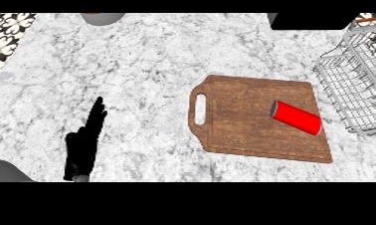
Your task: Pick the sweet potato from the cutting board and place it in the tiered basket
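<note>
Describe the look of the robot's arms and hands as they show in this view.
Only the left hand shows. It is plain black all over, with a blocky palm and slim, tapering fingers. No markings, cables or sleeve are visible. Its forearm is cut off at the lower edge. The right hand is out of view.

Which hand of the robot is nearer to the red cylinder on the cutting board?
Left, of those visible: the left hand rests open at the lower left, well left of the red cylinder and off the cutting board. The right hand is not in view.
</note>
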`<state>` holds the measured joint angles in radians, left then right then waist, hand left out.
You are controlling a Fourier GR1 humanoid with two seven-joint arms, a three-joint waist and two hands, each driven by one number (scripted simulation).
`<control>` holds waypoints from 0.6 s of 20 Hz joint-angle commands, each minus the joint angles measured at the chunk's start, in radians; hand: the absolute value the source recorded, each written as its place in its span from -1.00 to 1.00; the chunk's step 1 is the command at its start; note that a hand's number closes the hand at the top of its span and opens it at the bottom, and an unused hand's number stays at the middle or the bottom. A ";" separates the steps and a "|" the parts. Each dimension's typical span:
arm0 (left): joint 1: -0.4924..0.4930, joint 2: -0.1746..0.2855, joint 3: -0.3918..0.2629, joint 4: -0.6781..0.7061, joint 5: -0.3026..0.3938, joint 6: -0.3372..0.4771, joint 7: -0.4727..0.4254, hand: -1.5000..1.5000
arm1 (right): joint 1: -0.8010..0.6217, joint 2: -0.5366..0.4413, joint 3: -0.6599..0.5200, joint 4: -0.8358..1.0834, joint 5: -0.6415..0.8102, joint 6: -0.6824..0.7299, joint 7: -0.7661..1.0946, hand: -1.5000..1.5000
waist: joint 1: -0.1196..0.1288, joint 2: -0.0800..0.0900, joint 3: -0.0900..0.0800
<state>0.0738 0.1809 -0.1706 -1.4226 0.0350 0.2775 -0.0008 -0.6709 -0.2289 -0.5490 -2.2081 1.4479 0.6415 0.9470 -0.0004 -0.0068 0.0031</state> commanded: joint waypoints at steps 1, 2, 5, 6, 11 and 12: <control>0.025 -0.018 -0.019 0.002 -0.021 0.013 0.021 0.00 | -0.096 -0.074 -0.105 0.151 -0.071 0.044 0.036 1.00 | 0.003 0.005 -0.003; 0.023 -0.016 -0.009 -0.032 -0.011 0.019 0.055 0.00 | -0.064 -0.098 -0.162 0.178 -0.112 0.023 -0.017 1.00 | 0.001 0.005 -0.002; -0.018 -0.026 -0.002 0.069 -0.017 -0.009 0.003 0.00 | -0.076 -0.110 -0.125 0.300 -0.085 -0.048 -0.017 1.00 | 0.003 0.009 -0.003; 0.019 0.003 0.015 0.065 -0.009 -0.031 -0.038 0.00 | -0.047 -0.084 -0.115 0.344 -0.080 -0.101 -0.034 1.00 | 0.009 0.010 -0.003; 0.015 -0.035 -0.025 -0.016 -0.054 0.024 0.053 0.00 | -0.079 -0.127 -0.121 0.556 -0.084 -0.241 -0.051 1.00 | 0.014 0.010 -0.002; 0.024 -0.041 -0.010 0.017 -0.038 0.007 0.016 0.00 | 0.014 -0.097 -0.132 0.447 -0.109 -0.221 -0.058 1.00 | 0.003 0.007 -0.003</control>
<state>0.0778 0.1606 -0.1694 -1.4294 0.0112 0.2732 -0.0118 -0.7180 -0.3302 -0.6672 -1.7961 1.3639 0.5030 0.8870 0.0081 -0.0021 0.0036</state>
